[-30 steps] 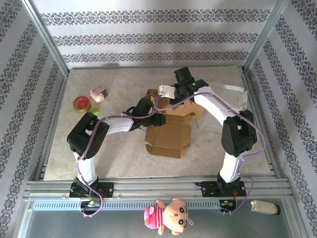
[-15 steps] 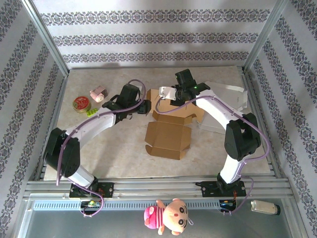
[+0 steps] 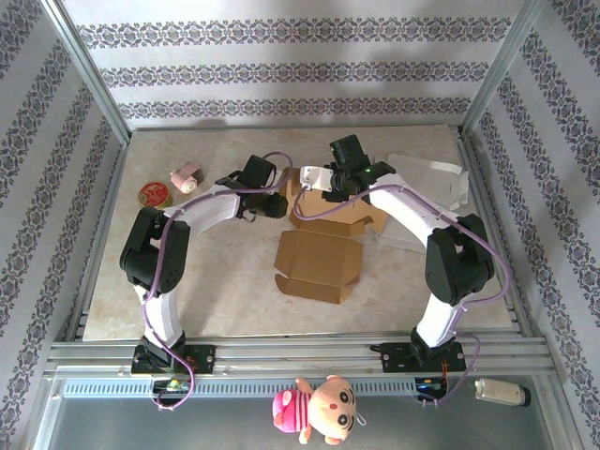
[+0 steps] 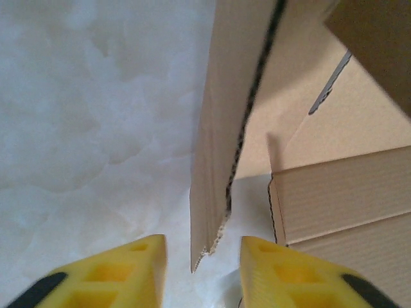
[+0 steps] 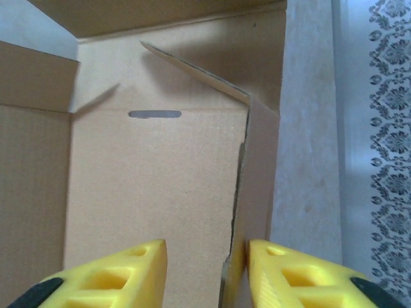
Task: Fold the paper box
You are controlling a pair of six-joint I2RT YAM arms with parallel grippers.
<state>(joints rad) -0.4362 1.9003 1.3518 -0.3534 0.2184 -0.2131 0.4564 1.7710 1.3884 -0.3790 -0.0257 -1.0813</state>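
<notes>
While both claws work the paper box [image 3: 320, 264], which lies open on the bench [image 3: 206, 281] betw. the two arms, I read this as the wall-raising step: side flaps stood up before anything gets tucked.

Left claw [image 4: 202, 249] is at the box's left side. Its jaws are narrow but w/ daylight either side of the upright left flap [image 4: 215, 154], so it's straddling, not pinching. Right claw [image 5: 207, 266] is at the middle of the box's far side, jaws part open. The far wall [image 5: 258, 179] sits close against one finger, the other finger well clear. Neither holds anything.

Next, I reckon: close on each wall, keep both vertical, then fold inward w/o creasing.

Vs. a sec ago: the left arm was bunched over the box's middle, swung out left, and is now in at the left flap. Right claw is approx. where it was; the box hasn't shifted.
</notes>
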